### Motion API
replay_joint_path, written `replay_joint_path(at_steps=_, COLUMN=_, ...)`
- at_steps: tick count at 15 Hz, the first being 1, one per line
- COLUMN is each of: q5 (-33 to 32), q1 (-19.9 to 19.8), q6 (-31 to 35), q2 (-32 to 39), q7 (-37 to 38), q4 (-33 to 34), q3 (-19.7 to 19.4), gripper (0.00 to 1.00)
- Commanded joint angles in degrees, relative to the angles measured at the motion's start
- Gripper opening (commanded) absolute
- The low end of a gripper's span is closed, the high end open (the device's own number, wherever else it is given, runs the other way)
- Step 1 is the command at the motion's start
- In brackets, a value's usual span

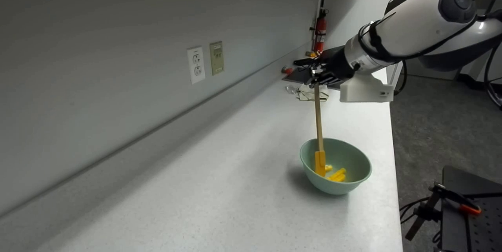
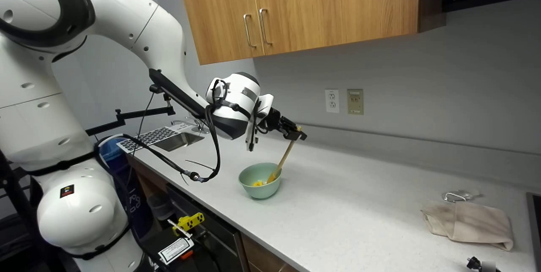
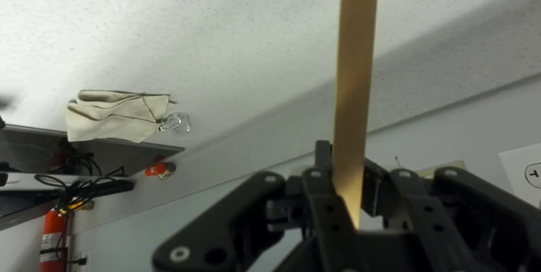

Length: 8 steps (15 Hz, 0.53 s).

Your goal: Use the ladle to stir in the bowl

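Here the hand (image 3: 349, 165) holds the ladle (image 1: 319, 126) in the bowl (image 1: 336, 187).

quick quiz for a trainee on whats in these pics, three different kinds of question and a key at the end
1. Multiple choice: what is the hand gripping?
A) the folded cloth
B) the ladle, by its handle
C) the fire extinguisher

2. True or false: the ladle's yellow-orange end is inside the bowl.

3. Fill in the blank: the small pieces lying in the bowl are ____ in colour.

Key: 1. B; 2. true; 3. yellow.
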Motion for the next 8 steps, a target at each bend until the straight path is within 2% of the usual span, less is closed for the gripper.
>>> replay_joint_path(at_steps=1, q5=-1.43, q1=0.74, q6=-5.86, q2=-1.86, q7=0.47, q4=-0.46, q3=1.39, gripper=0.02)
replay_joint_path(at_steps=5, q5=-1.55, q1=0.64, q6=-8.78, q2=-2.03, q7=0.09, q4=-0.51, q3=2.61, gripper=0.02)
replay_joint_path(at_steps=8, q5=1.39, q1=0.34, q6=-6.45, q2=-1.33, q7=-1.77, q4=-0.82, q3=2.56, gripper=0.02)
